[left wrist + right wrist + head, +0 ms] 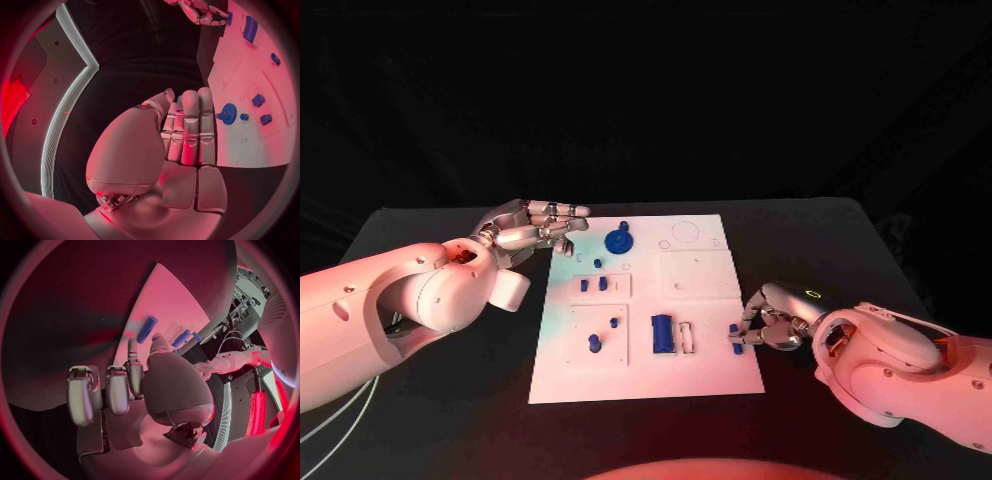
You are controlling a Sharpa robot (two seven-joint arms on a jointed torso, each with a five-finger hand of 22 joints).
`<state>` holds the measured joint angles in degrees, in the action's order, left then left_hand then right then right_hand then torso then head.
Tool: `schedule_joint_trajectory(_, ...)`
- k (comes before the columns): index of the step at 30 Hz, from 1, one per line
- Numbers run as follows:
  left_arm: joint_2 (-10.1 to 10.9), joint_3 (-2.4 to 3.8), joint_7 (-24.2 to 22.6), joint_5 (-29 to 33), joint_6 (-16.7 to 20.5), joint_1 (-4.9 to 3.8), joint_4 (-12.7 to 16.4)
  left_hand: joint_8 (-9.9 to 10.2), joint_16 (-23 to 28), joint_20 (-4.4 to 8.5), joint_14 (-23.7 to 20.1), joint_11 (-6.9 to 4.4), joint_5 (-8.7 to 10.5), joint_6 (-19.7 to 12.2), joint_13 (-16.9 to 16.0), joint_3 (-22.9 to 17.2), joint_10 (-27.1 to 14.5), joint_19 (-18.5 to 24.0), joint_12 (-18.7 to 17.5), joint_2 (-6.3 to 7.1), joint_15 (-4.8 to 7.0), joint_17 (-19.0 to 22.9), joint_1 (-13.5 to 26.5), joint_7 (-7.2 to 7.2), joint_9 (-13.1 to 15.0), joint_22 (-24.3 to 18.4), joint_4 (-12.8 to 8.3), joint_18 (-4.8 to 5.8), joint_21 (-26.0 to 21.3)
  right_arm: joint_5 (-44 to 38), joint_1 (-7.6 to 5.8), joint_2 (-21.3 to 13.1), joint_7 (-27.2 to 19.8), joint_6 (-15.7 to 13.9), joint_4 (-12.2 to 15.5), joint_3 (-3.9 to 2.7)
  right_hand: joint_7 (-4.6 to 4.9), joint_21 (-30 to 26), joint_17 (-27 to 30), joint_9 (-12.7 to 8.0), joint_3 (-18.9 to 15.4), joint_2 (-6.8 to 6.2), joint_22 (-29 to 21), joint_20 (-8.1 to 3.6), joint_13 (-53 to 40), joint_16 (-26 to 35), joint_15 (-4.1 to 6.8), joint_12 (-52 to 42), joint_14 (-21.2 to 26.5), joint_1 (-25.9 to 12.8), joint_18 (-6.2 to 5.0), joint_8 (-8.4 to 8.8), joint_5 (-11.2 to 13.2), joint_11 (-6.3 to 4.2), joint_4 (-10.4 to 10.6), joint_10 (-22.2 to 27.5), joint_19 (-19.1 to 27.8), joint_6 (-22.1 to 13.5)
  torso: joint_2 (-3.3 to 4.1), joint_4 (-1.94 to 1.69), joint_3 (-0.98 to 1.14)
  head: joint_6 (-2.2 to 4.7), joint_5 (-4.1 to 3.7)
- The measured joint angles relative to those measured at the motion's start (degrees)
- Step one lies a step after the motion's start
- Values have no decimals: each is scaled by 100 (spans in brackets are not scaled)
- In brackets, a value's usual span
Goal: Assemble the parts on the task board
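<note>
On the black table in the head view, the white task board lies in the middle, blue parts scattered on it: a round geared part at the far left, a long block near the middle. The left hand hangs just beyond the board's far-left corner, fingers extended side by side, holding nothing. The right hand sits at the board's right edge, fingers curled round a small blue part; whether it grips or merely touches cannot be told, and a loose hold could let the part slip or tip

From the left wrist, the left hand shows fingers pressed together, straight, close to the geared part; a sideways sweep could knock it

From the right wrist, the right hand has its fingers bent inward, apart, with the long block beyond them; any pinch is hidden
</note>
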<state>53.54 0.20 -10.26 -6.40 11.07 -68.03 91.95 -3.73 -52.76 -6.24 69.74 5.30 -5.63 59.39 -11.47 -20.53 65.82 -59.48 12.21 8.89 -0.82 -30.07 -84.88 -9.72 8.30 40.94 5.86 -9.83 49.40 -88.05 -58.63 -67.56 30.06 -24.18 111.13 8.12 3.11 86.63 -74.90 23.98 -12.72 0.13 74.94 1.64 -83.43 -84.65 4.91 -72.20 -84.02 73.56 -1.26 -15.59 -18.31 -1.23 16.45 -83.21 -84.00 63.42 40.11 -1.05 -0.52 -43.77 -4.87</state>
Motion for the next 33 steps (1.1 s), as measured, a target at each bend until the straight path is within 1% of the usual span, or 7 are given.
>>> schedule_joint_trajectory(10,1,-1,0,0,-2,0,0,0,0,0,0,0,0,0,0,0,0,0,0,0,0,-1,0,0,0,0,0,0,0,-130,36,95,81,13,-56,-10,-5,0,-5,22,-32,0,0,0,24,0,0,-16,0,0,0,-1,-43,0,-33,0,0,48,4,-4,-4,17,-12)
schedule_joint_trajectory(11,3,-1,0,0,-2,0,1,0,0,0,0,0,0,0,0,0,0,0,0,0,0,-1,0,0,0,0,0,0,0,-139,39,105,83,13,-58,-11,-24,0,-5,23,-35,-2,-1,0,24,0,0,-16,0,6,0,17,-64,0,-38,0,0,68,4,-4,-4,18,-12)
schedule_joint_trajectory(16,7,-1,2,0,-3,0,3,0,0,0,0,0,0,0,1,0,0,0,0,0,0,-1,0,0,1,0,0,0,0,-195,59,160,85,38,-61,-15,-61,0,-4,30,4,-82,-1,0,23,0,-1,-39,0,349,0,21,-76,0,-228,0,0,104,4,-3,-4,8,-5)
schedule_joint_trajectory(19,11,-1,3,0,-3,0,5,0,0,0,0,0,0,0,1,0,0,0,0,0,0,-1,0,0,1,1,0,-1,0,-243,68,183,80,72,-58,-18,-78,0,-4,53,18,-114,-1,0,16,0,-1,-46,-1,467,0,20,-76,-2,-287,-3,0,122,4,-1,-3,-1,-1)
schedule_joint_trajectory(25,16,-1,6,0,-6,0,10,0,0,0,-20,0,0,0,1,0,0,0,0,0,-20,-1,0,0,1,0,0,0,0,-323,77,235,64,147,-66,-27,-86,0,-4,58,32,-96,-1,0,-71,0,-2,-1,-1,587,0,0,-75,-3,-335,-3,0,131,2,-1,-7,-7,-3)
schedule_joint_trajectory(29,23,-1,8,0,-8,0,18,0,0,0,-20,0,0,0,1,0,0,0,0,0,-20,-1,0,0,1,-4,0,0,0,-393,75,280,57,200,-87,-36,-85,0,-3,62,89,-160,-2,0,-73,0,-2,25,-1,663,0,45,-60,-2,-423,-3,0,151,2,-7,-7,-12,-6)
schedule_joint_trajectory(33,32,-1,8,0,-10,0,22,0,0,0,-20,0,0,0,2,0,0,0,0,0,-20,-1,0,0,1,-4,0,0,0,-477,70,328,57,260,-109,-45,-63,-28,-3,74,192,-274,-2,0,-73,12,-2,83,-1,778,0,54,133,-23,-527,17,0,187,2,-7,-7,-16,1)
